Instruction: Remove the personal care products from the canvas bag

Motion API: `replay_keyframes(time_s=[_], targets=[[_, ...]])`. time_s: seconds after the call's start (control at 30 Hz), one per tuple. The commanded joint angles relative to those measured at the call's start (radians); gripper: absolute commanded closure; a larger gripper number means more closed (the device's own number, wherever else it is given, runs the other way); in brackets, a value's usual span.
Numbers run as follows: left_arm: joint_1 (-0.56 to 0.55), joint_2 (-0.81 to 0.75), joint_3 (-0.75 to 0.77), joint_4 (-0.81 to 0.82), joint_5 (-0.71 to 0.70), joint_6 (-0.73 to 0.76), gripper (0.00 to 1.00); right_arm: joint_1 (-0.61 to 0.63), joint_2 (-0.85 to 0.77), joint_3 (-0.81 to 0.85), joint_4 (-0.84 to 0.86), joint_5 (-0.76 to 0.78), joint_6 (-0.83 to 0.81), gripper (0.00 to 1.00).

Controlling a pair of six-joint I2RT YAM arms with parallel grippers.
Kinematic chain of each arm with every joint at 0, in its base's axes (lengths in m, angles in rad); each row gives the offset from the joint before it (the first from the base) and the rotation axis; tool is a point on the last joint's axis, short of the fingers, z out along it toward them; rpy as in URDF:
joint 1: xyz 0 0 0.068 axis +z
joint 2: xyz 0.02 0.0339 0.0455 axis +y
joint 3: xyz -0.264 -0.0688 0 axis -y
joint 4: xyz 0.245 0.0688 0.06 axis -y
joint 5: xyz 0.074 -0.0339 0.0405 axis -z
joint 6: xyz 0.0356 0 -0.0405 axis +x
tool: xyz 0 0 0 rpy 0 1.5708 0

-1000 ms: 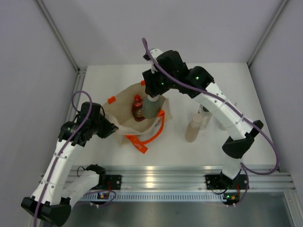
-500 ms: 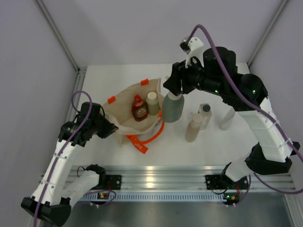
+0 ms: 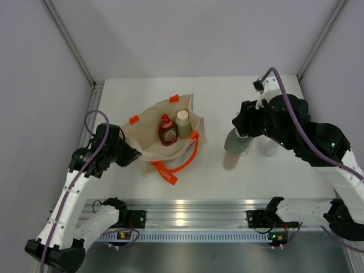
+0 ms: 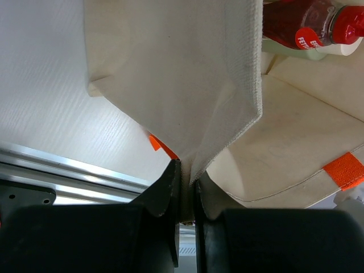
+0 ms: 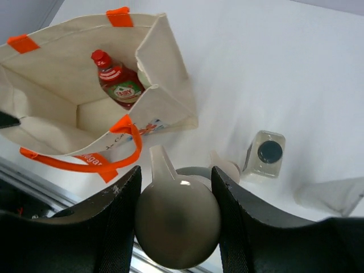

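Note:
The canvas bag (image 3: pixel 149 136) stands open left of centre, orange handles to the front. A pale green bottle with a white cap (image 3: pixel 182 122) stands inside it beside a red bottle (image 3: pixel 165 129). My left gripper (image 3: pixel 128 154) is shut on the bag's left rim, the canvas pinched between its jaws in the left wrist view (image 4: pixel 186 190). My right gripper (image 3: pixel 242 126) is shut on the cap of a grey-green bottle (image 3: pixel 235 142) and holds it over the table right of the bag. Its rounded cap (image 5: pixel 177 220) sits between the fingers (image 5: pixel 116 222).
A tan bottle (image 3: pixel 229 161) stands just below the held bottle. A clear bottle with a dark cap (image 5: pixel 265 153) and a pale bottle (image 3: pixel 269 147) stand further right. The metal rail (image 3: pixel 187 213) runs along the near table edge.
My right gripper has lifted the grey-green bottle out of the bag and carried it right, to beside the bottles on the table. The left gripper has kept its hold on the bag.

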Motion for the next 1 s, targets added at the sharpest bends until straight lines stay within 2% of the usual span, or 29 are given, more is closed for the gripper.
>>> replay_keyframes(time_s=[0.0,0.23,0.63,0.73,0.83,0.97], targets=[[0.005,0.014,0.0,0.019,-0.036,-0.008,1.0,-0.017,-0.135,-0.067,0.097,0.19,0.054,1.0],[0.007,0.043,0.011,0.022,-0.031,0.009,1.0,-0.069,-0.248,-0.211,0.1,0.291,0.106,1.0],[0.005,0.047,0.005,0.025,-0.019,0.027,1.0,-0.101,-0.311,-0.331,0.099,0.354,0.168,1.0],[0.005,0.045,0.003,0.025,-0.014,0.033,1.0,-0.108,-0.324,-0.408,0.131,0.341,0.183,1.0],[0.005,0.043,0.0,0.028,-0.013,0.039,1.0,-0.135,-0.356,-0.582,0.218,0.333,0.179,1.0],[0.005,0.045,0.0,0.028,-0.003,0.052,1.0,-0.251,-0.422,-0.784,0.393,0.195,0.146,1.0]])
